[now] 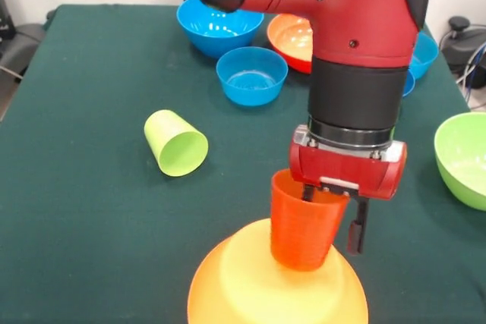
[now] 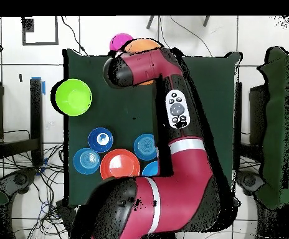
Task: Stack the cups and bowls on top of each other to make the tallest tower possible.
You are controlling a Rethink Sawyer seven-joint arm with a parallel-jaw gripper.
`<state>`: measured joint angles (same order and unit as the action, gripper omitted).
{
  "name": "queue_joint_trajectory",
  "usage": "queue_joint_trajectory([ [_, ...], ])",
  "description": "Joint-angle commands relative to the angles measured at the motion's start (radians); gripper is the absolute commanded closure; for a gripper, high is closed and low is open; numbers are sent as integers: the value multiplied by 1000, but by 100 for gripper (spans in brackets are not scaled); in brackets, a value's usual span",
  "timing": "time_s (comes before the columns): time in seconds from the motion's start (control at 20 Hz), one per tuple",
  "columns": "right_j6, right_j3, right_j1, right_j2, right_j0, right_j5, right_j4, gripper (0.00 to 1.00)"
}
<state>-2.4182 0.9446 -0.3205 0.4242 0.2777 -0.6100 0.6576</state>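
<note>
The ribbed orange cup (image 1: pixel 302 225) stands mouth up, slightly tilted, on the upside-down light-orange bowl (image 1: pixel 250 290) at the near edge. This bowl is the tower's base. My gripper (image 1: pixel 331 239) straddles the cup's right wall, with one finger inside the cup and the other finger (image 1: pixel 355 234) outside. A small gap shows beside the outer finger, so the gripper looks open. The lime-green cup (image 1: pixel 176 143) lies on its side to the left. In the overhead view the arm hides the gripper and the orange cup, and only the light-orange bowl's (image 2: pixel 144 45) rim shows.
Behind the arm are blue bowls (image 1: pixel 220 24) (image 1: pixel 251 73) (image 1: pixel 422 55) and a red-orange bowl (image 1: pixel 291 36). A lime-green bowl (image 1: pixel 465 158) sits at the right edge. The overhead view shows a pink bowl (image 2: pixel 118 41), the green bowl (image 2: pixel 73 97), the red-orange bowl (image 2: pixel 119 165) and small blue bowls (image 2: pixel 100 138).
</note>
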Motion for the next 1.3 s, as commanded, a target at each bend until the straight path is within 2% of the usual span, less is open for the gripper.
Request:
queue_joint_trajectory([
  [0.05, 164, 124, 55, -34, 3, -14, 49, 0],
  [0.15, 102, 260, -36, -43, 9, -4, 5, 0],
  [0.3, 15, 499, -221, -48, 17, 12, -62, 0],
  [0.35, -23, 554, -274, -62, 7, 0, -85, 0],
  [0.5, -23, 676, -365, -32, 39, 4, -146, 0],
  [0.6, -22, 710, -385, -21, 55, 10, -172, 0],
  [0.8, 3, 713, -381, -10, 70, 2, -207, 0],
  [1.15, -12, 747, -386, -39, 43, 23, -215, 0],
  [1.3, -30, 721, -351, -54, 25, 28, -210, 0],
])
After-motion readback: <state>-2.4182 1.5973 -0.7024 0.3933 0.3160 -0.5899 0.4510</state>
